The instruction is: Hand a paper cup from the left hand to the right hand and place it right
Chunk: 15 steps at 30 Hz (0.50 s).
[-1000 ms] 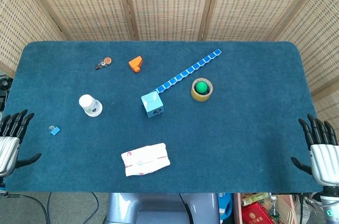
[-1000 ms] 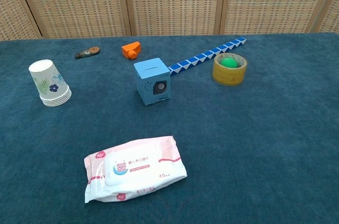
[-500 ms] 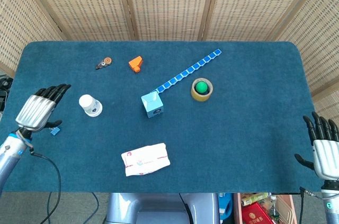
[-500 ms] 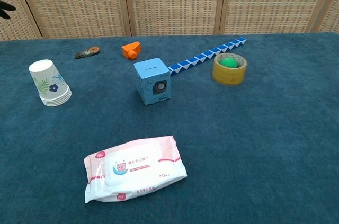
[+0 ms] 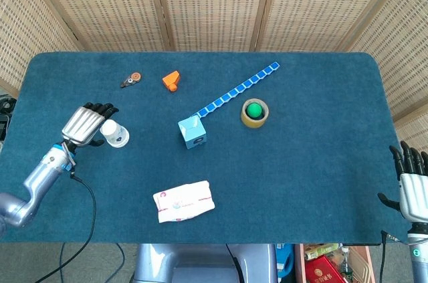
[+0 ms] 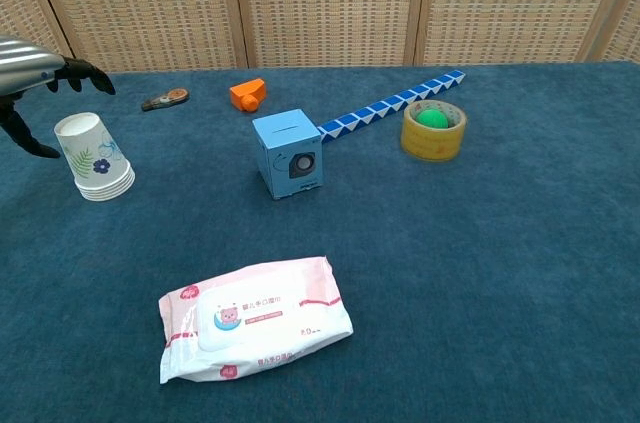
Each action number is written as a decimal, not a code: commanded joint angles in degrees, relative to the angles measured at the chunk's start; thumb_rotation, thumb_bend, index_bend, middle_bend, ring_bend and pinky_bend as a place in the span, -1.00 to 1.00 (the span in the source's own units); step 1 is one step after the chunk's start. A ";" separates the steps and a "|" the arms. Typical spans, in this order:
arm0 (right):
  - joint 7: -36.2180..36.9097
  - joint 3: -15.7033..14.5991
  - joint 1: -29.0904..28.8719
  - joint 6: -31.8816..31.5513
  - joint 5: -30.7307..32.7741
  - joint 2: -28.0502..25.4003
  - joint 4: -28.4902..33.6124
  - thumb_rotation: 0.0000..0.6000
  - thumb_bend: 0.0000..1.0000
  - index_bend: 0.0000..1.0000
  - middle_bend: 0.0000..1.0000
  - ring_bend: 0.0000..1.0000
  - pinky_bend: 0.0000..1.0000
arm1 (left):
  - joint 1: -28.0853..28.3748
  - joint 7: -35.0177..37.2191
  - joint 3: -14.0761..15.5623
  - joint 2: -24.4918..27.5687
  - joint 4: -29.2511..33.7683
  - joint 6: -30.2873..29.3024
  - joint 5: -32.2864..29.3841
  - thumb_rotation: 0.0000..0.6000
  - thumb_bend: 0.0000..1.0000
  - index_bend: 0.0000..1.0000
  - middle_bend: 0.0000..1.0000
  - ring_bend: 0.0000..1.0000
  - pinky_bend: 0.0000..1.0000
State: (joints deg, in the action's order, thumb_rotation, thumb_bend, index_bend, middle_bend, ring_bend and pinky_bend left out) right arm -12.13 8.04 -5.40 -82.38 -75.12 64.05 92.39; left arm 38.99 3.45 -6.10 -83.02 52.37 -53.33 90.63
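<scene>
I see one stack of paper cups (image 5: 115,133) upside down on the table's (image 5: 314,162) left side, with my left hand (image 5: 85,124) just beside it, fingers spread, holding nothing. My right hand (image 5: 414,186) sits off the right edge, fingers apart. Also one wipes pack (image 5: 184,201), one blue box (image 5: 192,131), one tape roll (image 5: 255,113).

Looks like a robot test station in a lab rather than a home: a table covered in dark blue carpet-like cloth (image 5: 301,162), fenced behind by folding woven-rattan screens in wooden frames (image 5: 214,2). Scattered on that cloth, an odd mix of practice props: a small light-blue cardboard box (image 6: 288,154) near its middle, a yellow tape roll holding a green ball (image 6: 433,129) to the box's right, a pink pack of wet wipes (image 6: 254,317) in front.
</scene>
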 commanded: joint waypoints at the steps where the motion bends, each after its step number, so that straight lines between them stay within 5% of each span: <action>1: -0.10 0.08 -0.21 0.46 0.44 0.22 -0.34 1.00 -1.00 -1.00 -1.00 -1.00 -1.00 | 1.52 1.95 0.67 -2.59 -3.50 1.39 -0.56 1.00 -0.84 -0.50 -0.49 -0.43 -0.34; 8: -0.10 0.17 -0.40 0.86 1.08 0.52 -0.86 1.00 -1.00 -1.00 -1.00 -1.00 -1.00 | 2.45 5.39 1.46 -4.98 -6.93 0.70 -0.79 1.00 -0.84 -0.42 -0.43 -0.37 -0.30; 15: -0.11 0.20 -0.47 0.98 1.39 0.65 -1.01 1.00 -1.00 -1.00 -1.00 -1.00 -1.00 | 2.50 5.94 2.15 -5.70 -9.44 -1.71 -0.41 1.00 -0.84 -0.14 -0.18 -0.10 -0.11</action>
State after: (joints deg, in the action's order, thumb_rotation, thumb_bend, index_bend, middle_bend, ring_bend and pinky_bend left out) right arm -12.24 8.23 -5.88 -81.40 -73.73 64.70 91.38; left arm 41.49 9.47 -4.18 -88.56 43.34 -54.70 90.13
